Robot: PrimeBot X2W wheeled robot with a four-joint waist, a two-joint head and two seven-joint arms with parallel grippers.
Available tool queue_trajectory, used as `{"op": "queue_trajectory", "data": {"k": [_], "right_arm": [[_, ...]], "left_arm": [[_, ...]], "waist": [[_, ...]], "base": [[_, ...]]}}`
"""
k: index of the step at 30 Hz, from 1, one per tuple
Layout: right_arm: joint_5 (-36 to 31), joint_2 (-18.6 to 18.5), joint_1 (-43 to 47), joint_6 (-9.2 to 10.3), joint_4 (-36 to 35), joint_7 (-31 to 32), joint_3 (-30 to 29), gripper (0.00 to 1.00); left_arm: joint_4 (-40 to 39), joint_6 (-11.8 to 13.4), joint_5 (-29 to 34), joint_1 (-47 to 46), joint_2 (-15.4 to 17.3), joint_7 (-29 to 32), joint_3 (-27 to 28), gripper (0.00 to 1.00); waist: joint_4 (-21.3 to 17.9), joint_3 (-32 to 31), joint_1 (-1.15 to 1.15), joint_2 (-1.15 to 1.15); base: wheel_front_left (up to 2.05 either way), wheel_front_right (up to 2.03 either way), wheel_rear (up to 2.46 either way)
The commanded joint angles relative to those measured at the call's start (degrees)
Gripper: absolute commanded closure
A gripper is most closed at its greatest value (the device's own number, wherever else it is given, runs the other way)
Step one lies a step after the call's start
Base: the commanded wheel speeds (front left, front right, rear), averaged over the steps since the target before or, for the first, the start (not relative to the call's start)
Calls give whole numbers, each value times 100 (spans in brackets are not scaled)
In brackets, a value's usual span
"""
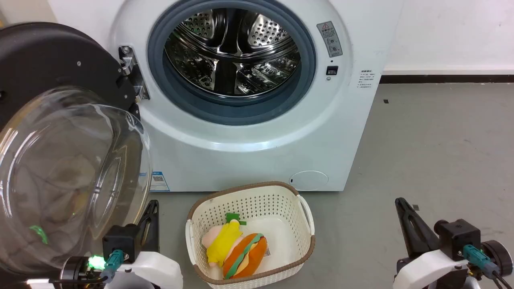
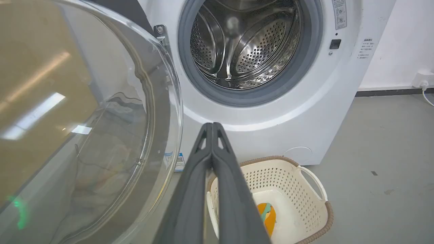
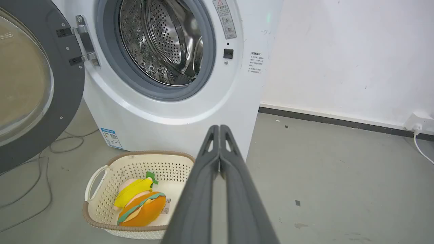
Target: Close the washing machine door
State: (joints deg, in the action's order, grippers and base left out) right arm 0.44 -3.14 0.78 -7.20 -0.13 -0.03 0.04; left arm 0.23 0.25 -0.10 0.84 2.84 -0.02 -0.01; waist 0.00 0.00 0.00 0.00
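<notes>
The washing machine door (image 1: 66,152) stood swung wide open at the left of the washing machine (image 1: 257,148). It hung on its metal hinge (image 1: 132,74) beside the round opening, and its clear glass bowl bulged toward the robot. The grey gasket (image 1: 241,110) and the perforated steel drum (image 1: 233,52) were fully exposed. A small round cap (image 1: 308,180) and a blue sticker (image 1: 159,181) sat low on the white front.

The machine rested on a grey floor (image 1: 433,152), marked with a few small dark specks, against a white wall (image 1: 449,32) with a dark skirting strip (image 1: 445,78). A cream perforated basket (image 1: 249,200) stood on the floor just before the machine. It held a hamburger plush (image 1: 245,255) and a yellow plush (image 1: 223,241). The right wrist view showed loose cable (image 3: 34,189) on the floor under the door and a wall socket (image 3: 418,123) at the far right.

The left gripper (image 1: 153,204) was low, just beside the lower right edge of the glass bowl. In its own wrist view (image 2: 212,125) the bowl lay to the left of the fingers with a gap between them. Its fingers were pressed together, holding nothing. The right gripper (image 1: 399,200) was well apart from the door, on the far side of the basket. Its wrist view (image 3: 219,127) showed its fingers likewise pressed together and empty, pointing toward the machine's lower right corner.
</notes>
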Motion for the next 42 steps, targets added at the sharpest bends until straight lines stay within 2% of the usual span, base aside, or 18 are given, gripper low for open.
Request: {"op": "queue_trajectory", "data": {"k": [1, 19, 20, 42], "right_arm": [[-44, 26, -78, -29, 13, 3, -4, 100], [-44, 26, -78, -29, 13, 3, -4, 100], [5, -1, 2, 3, -1, -2, -3, 0], [320, 3, -3, 4, -30, -235, -203, 0]], "left_arm": [[-23, -25, 10, -84, 4, 2, 1, 100], [-23, -25, 10, -84, 4, 2, 1, 100], [1, 4, -1, 2, 0, -2, -2, 0], [-25, 265, -51, -60, 1, -235, -137, 0]], "waist": [[0, 0, 0, 0], [0, 0, 0, 0], [0, 0, 0, 0], [39, 44, 0, 0]], "base": [[0, 0, 0], [0, 0, 0], [0, 0, 0], [0, 0, 0]]}}
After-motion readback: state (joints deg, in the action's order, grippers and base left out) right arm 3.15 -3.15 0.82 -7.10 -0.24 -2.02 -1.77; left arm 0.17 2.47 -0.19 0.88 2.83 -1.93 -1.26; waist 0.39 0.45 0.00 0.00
